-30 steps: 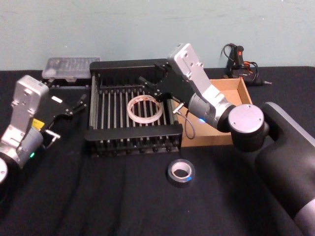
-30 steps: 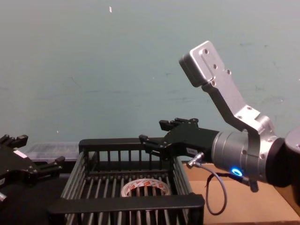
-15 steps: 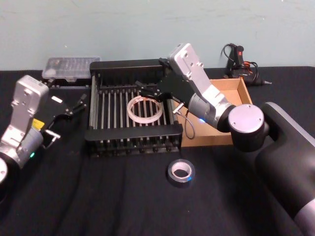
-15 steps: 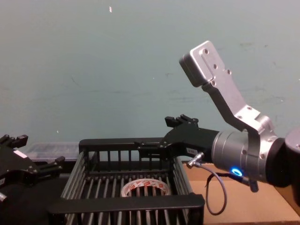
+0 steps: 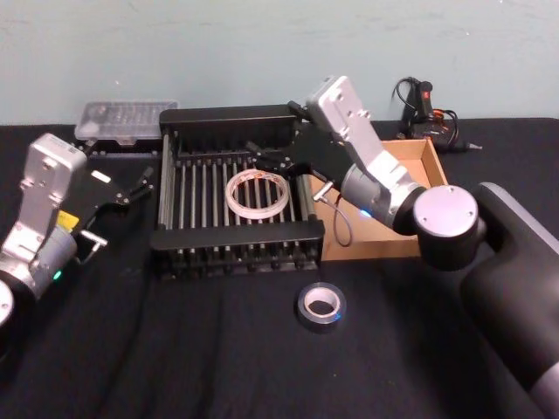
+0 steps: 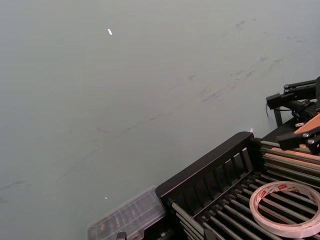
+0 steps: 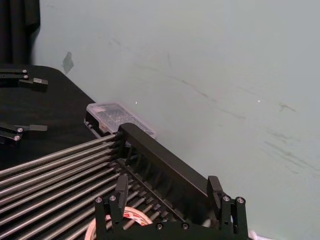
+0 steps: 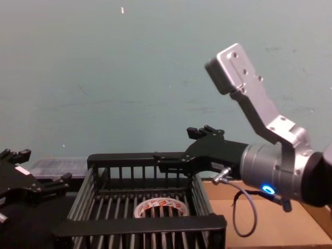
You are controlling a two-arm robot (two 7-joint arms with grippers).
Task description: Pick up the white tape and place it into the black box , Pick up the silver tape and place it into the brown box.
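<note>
Red print, unreadable, rings the white tape (image 5: 257, 194) core in the black box (image 5: 236, 235).

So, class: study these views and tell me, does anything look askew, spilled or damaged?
Nothing stands out. The white tape lies flat in the black box, the silver tape sits flat on the table, the right hand hangs open over the box, and the left hand is parked beside it.

white tape (image 5: 257, 194) whitish, red print | silver tape (image 5: 320, 306) dark grey | brown box (image 5: 417, 164) tan
</note>
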